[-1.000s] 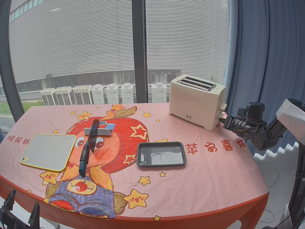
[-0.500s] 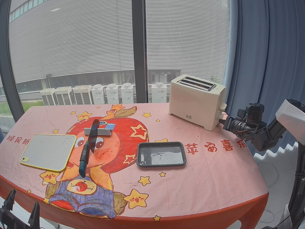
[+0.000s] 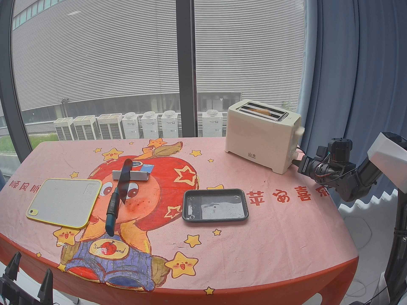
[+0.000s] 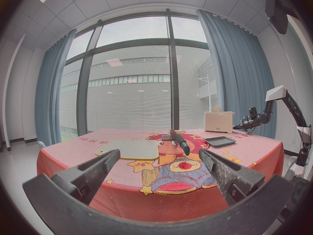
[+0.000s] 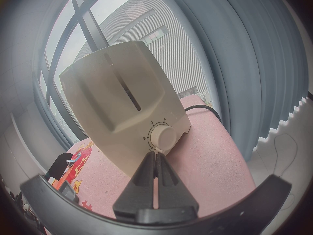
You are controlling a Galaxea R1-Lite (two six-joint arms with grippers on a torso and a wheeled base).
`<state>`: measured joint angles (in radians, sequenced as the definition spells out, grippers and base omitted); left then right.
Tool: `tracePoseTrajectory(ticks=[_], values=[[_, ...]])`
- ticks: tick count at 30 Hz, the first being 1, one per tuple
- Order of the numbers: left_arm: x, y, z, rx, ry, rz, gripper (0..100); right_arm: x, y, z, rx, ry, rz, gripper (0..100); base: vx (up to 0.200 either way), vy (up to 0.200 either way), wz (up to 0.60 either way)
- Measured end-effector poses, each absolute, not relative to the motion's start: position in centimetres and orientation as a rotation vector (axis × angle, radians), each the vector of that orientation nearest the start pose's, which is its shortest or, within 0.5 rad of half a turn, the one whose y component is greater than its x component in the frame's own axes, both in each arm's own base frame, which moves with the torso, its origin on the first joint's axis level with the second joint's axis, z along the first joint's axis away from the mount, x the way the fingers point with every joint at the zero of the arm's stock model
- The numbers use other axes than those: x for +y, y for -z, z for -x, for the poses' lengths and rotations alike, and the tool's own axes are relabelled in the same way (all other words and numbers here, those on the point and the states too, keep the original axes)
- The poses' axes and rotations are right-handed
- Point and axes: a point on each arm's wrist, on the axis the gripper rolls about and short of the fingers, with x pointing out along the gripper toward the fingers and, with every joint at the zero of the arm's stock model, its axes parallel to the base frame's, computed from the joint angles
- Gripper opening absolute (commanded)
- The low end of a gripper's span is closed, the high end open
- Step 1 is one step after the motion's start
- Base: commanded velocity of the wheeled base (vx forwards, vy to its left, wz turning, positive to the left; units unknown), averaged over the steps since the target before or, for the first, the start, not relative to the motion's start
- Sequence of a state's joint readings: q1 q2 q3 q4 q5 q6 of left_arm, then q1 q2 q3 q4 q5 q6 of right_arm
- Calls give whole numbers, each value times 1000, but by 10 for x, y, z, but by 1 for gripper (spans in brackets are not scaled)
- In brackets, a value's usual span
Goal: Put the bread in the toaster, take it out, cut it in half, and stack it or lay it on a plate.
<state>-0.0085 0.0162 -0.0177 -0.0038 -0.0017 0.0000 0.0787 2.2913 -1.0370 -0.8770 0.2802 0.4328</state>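
The cream toaster stands at the table's back right, its side lever up. A browned slice of bread peeks from one top slot and also shows above the toaster as bread. My right gripper is shut on nothing, just right of the toaster's lever side. Its tips sit close below the dial. Above table height, in front of the table's front left edge, my left gripper hangs open and holds nothing; its fingers frame the table from afar.
A black tray-like plate lies mid-table. A knife rests with its blade on a small rest, beside a grey cutting board at the left. A blue curtain hangs behind my right arm.
The toaster's lever has sprung up and the bread's top has risen into sight. My right gripper has stayed close by the toaster.
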Motion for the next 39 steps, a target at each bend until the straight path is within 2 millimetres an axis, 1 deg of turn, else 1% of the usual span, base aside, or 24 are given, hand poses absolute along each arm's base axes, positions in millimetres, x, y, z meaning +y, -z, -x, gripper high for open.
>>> tracePoseTrajectory(ticks=[26, 32, 38, 39], values=[[0, -81, 23, -6, 9, 0, 100, 39, -46, -415, 447, -269, -462, 0, 0, 0, 0], [0, -81, 23, -6, 9, 0, 100, 38, -52, -410, 429, -273, -455, 0, 0, 0, 0], [0, -81, 23, -6, 10, 0, 100, 37, -69, -400, 366, -290, -445, 0, 0, 0, 0], [0, -81, 23, -5, 9, 0, 100, 37, -72, -398, 362, -291, -444, 100, 0, 0, 0]])
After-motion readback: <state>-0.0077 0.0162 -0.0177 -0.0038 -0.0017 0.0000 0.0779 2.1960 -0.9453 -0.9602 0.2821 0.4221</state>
